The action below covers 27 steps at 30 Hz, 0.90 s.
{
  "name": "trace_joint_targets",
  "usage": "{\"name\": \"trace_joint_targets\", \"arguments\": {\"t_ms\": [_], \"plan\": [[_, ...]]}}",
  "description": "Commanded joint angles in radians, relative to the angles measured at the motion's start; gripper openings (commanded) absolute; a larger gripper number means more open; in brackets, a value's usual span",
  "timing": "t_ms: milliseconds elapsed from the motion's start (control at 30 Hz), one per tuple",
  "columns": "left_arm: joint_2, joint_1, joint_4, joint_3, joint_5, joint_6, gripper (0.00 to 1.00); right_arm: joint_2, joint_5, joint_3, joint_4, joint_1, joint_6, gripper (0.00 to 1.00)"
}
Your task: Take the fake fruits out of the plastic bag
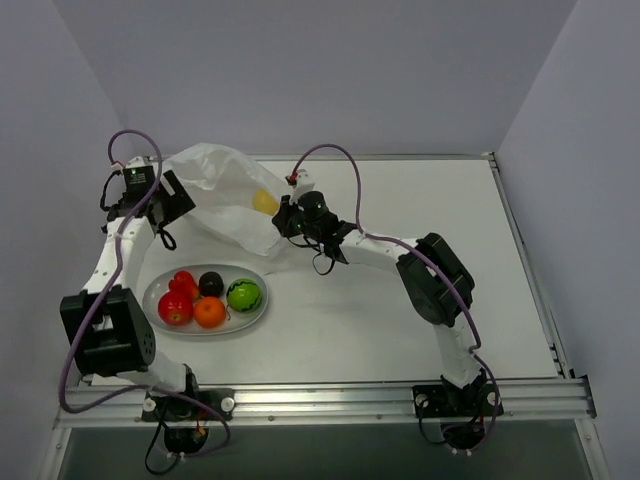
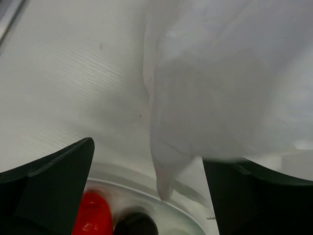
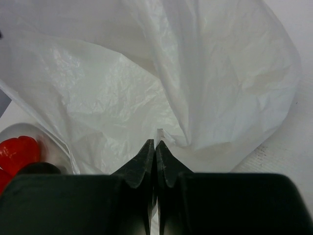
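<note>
Right claw is pinched shut, and I can see its tips nipping a fold of the plastic bag, which stands bunched up at the back-left of the desk. My left claw is spread wide and gripping nothing, with bag film hanging down over one finger. From above, a yellow lump shows through the film inside the bag. Just in front, the white plate carries the red apple, orange, green one, dark one and another red piece.
</note>
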<state>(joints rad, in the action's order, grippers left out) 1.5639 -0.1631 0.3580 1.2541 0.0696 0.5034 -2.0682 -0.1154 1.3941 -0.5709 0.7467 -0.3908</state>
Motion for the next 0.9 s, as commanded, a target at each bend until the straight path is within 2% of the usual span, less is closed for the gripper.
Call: {"name": "trace_joint_targets", "arguments": {"t_ms": [0, 67, 133, 167, 200, 267, 333, 467, 567, 700, 867], "plan": [[-0.211, 0.077, 0.047, 0.065, -0.114, -0.009, 0.85, 0.060, 0.026, -0.007, -0.009, 0.003, 0.012, 0.00], [-0.313, 0.140, 0.102, 0.016, -0.181, -0.020, 0.83, 0.057, 0.031, -0.004, 0.000, 0.000, 0.016, 0.00], [-0.390, 0.236, 0.131, -0.021, -0.229, -0.009, 0.68, 0.059, 0.037, -0.009, 0.005, -0.004, 0.023, 0.00], [-0.404, 0.263, 0.137, -0.051, -0.226, 0.012, 0.64, 0.063, 0.040, -0.012, 0.008, -0.006, 0.024, 0.00], [-0.409, 0.284, 0.137, -0.059, -0.200, 0.023, 0.56, 0.068, 0.042, -0.015, 0.008, -0.007, 0.024, 0.00], [-0.375, 0.352, 0.124, -0.055, -0.169, 0.032, 0.50, 0.072, 0.049, -0.023, 0.008, -0.009, 0.024, 0.00], [-0.282, 0.388, 0.110, -0.016, -0.113, 0.023, 0.48, 0.071, 0.054, -0.023, 0.008, -0.009, 0.021, 0.00], [-0.095, 0.465, 0.095, 0.125, -0.096, -0.017, 0.45, 0.072, 0.082, -0.027, 0.012, -0.010, 0.010, 0.00], [0.042, 0.464, 0.062, 0.203, -0.099, -0.019, 0.37, 0.074, 0.095, -0.036, 0.014, -0.012, 0.003, 0.00], [0.223, 0.467, 0.051, 0.309, -0.102, -0.069, 0.31, 0.077, 0.112, -0.041, 0.023, -0.018, 0.000, 0.00], [0.349, 0.461, 0.009, 0.416, -0.126, -0.144, 0.32, 0.080, 0.112, -0.044, 0.022, -0.032, -0.011, 0.00]]}}
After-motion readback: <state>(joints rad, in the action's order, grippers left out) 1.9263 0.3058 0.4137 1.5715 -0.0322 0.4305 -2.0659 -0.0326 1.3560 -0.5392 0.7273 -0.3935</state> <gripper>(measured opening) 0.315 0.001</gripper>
